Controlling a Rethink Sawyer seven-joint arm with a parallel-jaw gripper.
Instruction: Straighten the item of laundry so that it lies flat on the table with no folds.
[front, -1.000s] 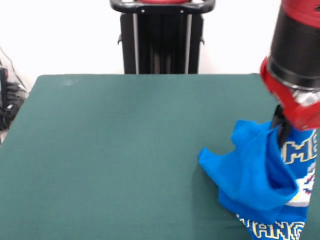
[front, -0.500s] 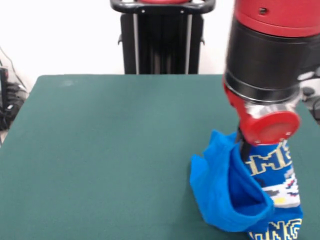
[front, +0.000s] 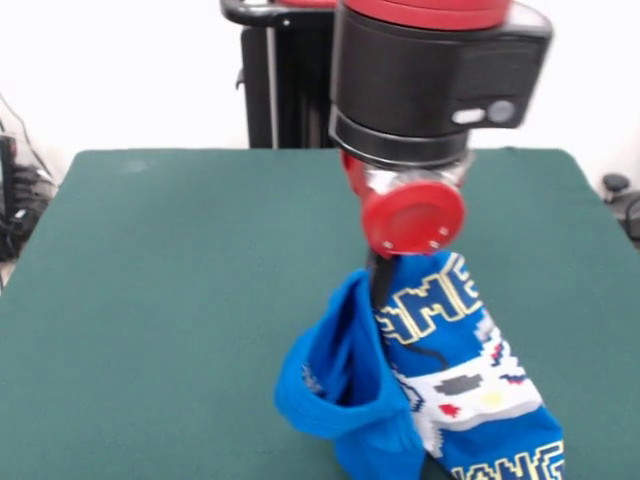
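Observation:
The item of laundry (front: 450, 380), a bright blue T-shirt with a pixel game-controller print and block lettering, hangs bunched and folded from my gripper (front: 381, 276) in the front view. The gripper is shut on the shirt's upper edge, below the red and black arm. The shirt's lower part trails on the green table (front: 180, 280) near the front edge and runs out of the picture at the bottom. One blue fold (front: 335, 385) droops to the left of the printed panel.
A black pedestal (front: 290, 80) stands behind the table's far edge. Cables (front: 20, 200) lie off the table at the left, and a small dark object (front: 615, 185) sits off the right side.
The arm has swung left from the table's right edge toward the middle, dragging the shirt with it. The printed front now faces the camera more fully.

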